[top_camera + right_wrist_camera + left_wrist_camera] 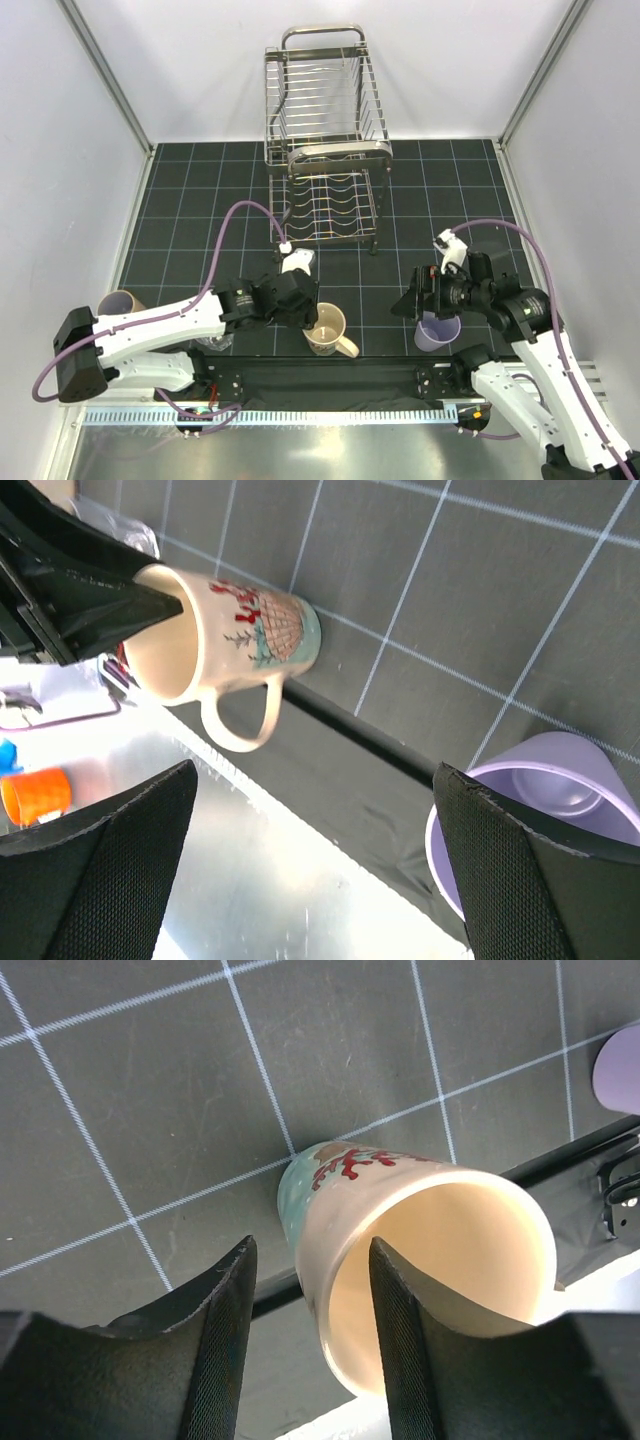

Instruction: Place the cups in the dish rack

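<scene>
A pinkish-beige mug [328,328] with a handle and a red and teal picture stands upright at the near edge of the mat. My left gripper [312,1247] is open astride its rim [340,1290], with one finger outside the wall and the other inside the mouth; a small gap shows on both sides. A lavender tumbler [437,332] stands upright to the right. My right gripper [315,772] hangs wide open beside it, its right finger over the tumbler's rim [560,780], nothing between the fingers. The steel wire dish rack [325,150] stands at the back centre.
A tan cup [120,302] sits at the far left of the mat and a clear glass [212,342] stands beside the left arm. A metal ledge [300,440] runs along the near edge below the mat. White walls close in both sides.
</scene>
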### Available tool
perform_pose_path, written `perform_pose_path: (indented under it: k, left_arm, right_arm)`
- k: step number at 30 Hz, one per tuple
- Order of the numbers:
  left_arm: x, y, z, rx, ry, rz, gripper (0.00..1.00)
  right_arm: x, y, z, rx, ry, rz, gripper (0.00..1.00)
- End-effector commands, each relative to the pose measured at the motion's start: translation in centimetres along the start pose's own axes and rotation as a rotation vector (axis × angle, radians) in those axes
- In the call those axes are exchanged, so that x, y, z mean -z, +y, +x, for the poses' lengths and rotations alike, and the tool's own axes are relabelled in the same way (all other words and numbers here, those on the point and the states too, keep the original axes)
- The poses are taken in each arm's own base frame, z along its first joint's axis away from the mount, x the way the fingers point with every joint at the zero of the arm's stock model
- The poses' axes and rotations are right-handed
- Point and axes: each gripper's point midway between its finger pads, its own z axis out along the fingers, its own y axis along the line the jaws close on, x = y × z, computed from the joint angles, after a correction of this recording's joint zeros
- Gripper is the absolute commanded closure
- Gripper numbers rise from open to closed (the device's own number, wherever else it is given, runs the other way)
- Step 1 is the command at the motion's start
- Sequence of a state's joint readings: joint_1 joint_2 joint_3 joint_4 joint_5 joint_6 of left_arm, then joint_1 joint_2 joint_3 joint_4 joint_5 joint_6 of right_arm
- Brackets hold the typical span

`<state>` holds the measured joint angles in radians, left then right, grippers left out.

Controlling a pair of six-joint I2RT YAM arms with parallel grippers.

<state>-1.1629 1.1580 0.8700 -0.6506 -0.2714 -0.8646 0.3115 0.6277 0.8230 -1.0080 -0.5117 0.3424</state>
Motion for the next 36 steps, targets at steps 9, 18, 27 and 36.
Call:
perform_pose_path:
  k: [9, 18, 27, 36]
  left_arm:
    - [-0.8, -0.4, 1.2, 0.006, 0.032, 0.026, 0.6]
    - [-0.7, -0.5, 1.5, 0.007, 0.037, 0.046, 0.85]
    - [0.5, -0.6, 0.5, 0.032, -0.014, 0.077, 1.0]
    - [8.5, -2.8, -8.1, 0.097, -0.477, 0.354, 1.0]
  right_arm:
    - [-1.5, 1.5, -0.3, 0.092, 0.13, 0.01, 0.0]
    - [-2.1, 3.5, 0.1, 0.057, 0.18, -0.066, 0.0]
    - [-2.2, 5.2, -0.8, 0.003, 0.139, -0.109, 0.0]
    - [-2.6, 8.3, -0.9, -0.068, 0.067, -0.214, 0.0]
